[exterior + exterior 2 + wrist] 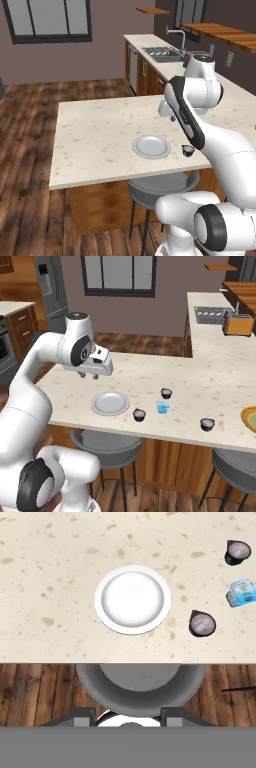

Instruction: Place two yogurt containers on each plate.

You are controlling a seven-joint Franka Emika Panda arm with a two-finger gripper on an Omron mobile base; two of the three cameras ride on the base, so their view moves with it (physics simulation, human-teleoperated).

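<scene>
Grey plate (110,403): bare, near the table's (210,376) front edge, above a stool (106,445).
Pincer (89,376): open, holding nothing, raised over the table behind the grey plate.
Dark cups: one (139,415) just right of the grey plate, one (166,393) farther back, one (207,424) well right.
Blue cup (162,407): between the first two dark cups.
Yellow plate (249,419): far right edge.

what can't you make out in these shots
- Yellow plate: right base view, cut off by the right edge.
- Gripper: right base view, fingers too small to judge the gap.
- Grey plate: left base view, fully visible, but the arm hides the counter to its right.
</scene>
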